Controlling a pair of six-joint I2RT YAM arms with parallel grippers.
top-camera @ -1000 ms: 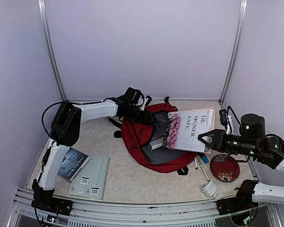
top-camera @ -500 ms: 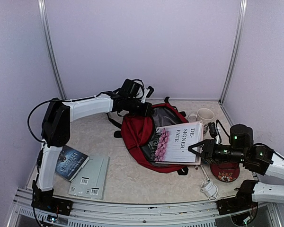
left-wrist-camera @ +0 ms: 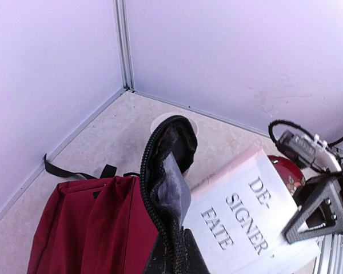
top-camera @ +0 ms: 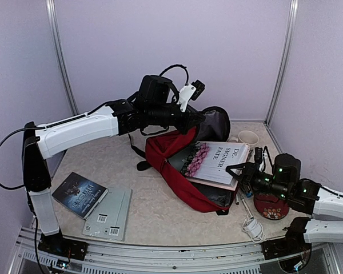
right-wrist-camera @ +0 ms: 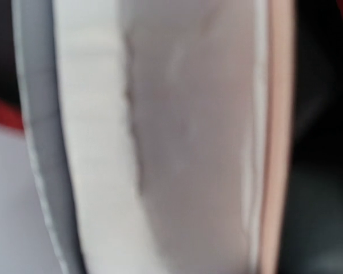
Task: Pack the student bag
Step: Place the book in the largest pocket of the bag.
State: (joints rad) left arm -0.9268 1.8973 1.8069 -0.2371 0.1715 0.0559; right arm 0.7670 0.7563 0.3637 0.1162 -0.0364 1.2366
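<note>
Top external view: student bag [top-camera: 171, 157] lies mid-table, a little toward the back. Its dark-red body slumps toward 9 o'clock and its mouth gapes toward 3 o'clock.

We note its upper flap [top-camera: 214, 121] hoisted clear of the table at 12 o'clock, pinched in the closed left gripper [top-camera: 199, 121]. Left wrist view shows zipper rim and grey lining rising out of those jaws.

White book [top-camera: 220, 160] lies half inside the mouth, flowered end inward. Its long axis runs roughly 9-to-3, and the outer end pokes past the bag's rim.

Right gripper [top-camera: 240, 172] clamps that outer end at about the book's 4 o'clock. Right wrist view gives only blurred page edges.

We judge the coming move to be a push along the book's axis toward 9 o'clock. The right arm is the nearer one for it; the left holds the mouth wide.

Mug [top-camera: 248, 137] sits at the bag's 2 o'clock, red plate [top-camera: 271, 205] at 4.
</note>
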